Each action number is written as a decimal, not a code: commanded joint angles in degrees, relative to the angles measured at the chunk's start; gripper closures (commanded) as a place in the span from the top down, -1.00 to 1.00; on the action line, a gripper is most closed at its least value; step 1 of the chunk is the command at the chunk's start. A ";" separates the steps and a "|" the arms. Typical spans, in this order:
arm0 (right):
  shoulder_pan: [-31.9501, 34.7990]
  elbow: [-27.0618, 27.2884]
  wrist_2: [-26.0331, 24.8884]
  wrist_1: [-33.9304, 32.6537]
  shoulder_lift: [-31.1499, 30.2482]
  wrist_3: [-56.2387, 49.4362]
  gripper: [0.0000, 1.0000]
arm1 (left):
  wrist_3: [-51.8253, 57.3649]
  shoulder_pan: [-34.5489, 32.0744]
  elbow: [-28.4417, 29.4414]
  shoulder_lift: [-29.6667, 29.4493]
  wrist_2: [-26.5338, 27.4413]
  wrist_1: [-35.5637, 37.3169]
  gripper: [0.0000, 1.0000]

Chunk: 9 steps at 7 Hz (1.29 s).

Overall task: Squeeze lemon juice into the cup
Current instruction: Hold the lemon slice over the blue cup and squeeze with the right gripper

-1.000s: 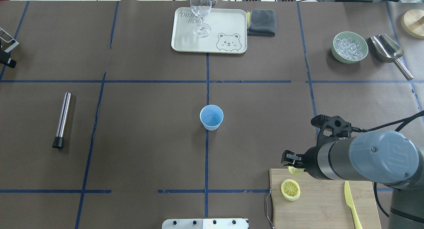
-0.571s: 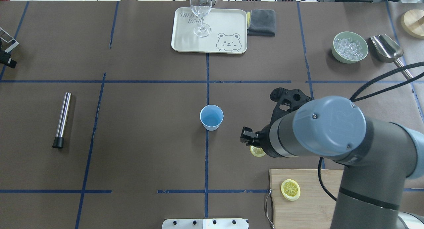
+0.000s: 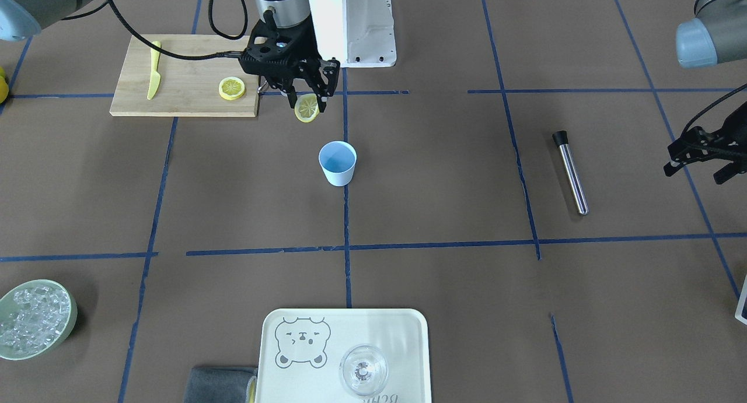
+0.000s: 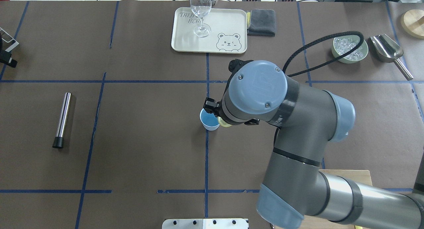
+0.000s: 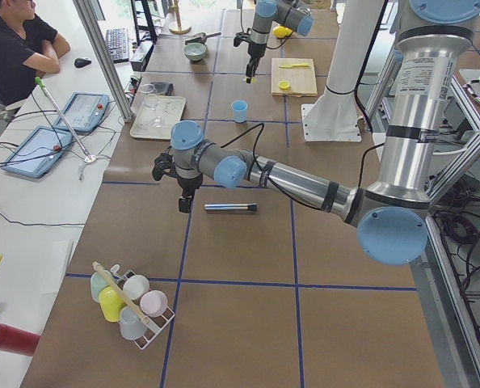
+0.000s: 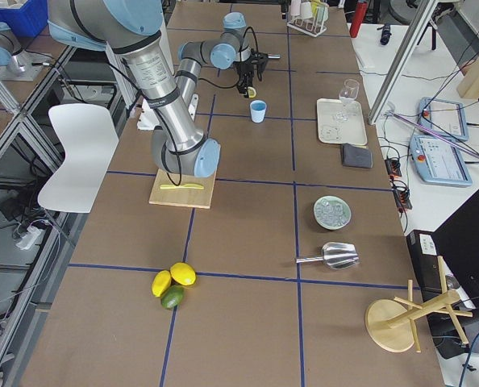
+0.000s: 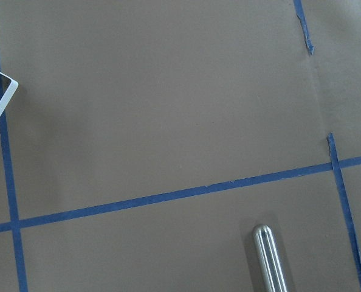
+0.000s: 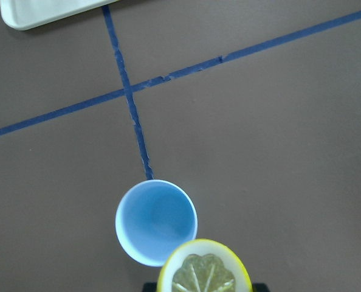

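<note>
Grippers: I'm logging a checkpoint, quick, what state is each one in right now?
Left gripper: open, holding nothing.
Right gripper: part open, holding a lemon slice.

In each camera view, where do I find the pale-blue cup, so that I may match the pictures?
Front-facing: cup just left of centre, upper half.
Overhead: cup at centre, partly hidden.
Exterior left: cup top centre.
Exterior right: cup top centre.
Left wrist: not in it.
Right wrist: cup low, left of centre.
Shared landmark: the blue tape line running from cup to tray.
</note>
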 commanded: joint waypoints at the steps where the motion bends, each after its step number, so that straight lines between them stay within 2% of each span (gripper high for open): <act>1: 1.25 -11.47 0.12 6.86 4.42 -0.28 0.17 | 0.00 0.00 0.06 -0.24 0.00 0.09 1.00; 2: 1.25 -13.87 0.20 7.23 5.30 -0.19 0.17 | 0.00 0.00 0.06 -0.33 -0.09 0.09 1.00; 7: 0.46 -14.86 1.70 6.71 4.00 0.34 0.20 | -0.09 0.00 -0.03 -0.68 0.00 0.09 1.00; 8: 0.29 -14.86 1.96 6.53 4.26 0.43 0.28 | 0.00 0.00 0.06 -0.68 0.00 0.09 1.00; 9: 0.29 -14.77 2.22 6.53 4.26 0.51 0.45 | 0.00 0.00 0.41 -0.77 0.00 0.00 1.00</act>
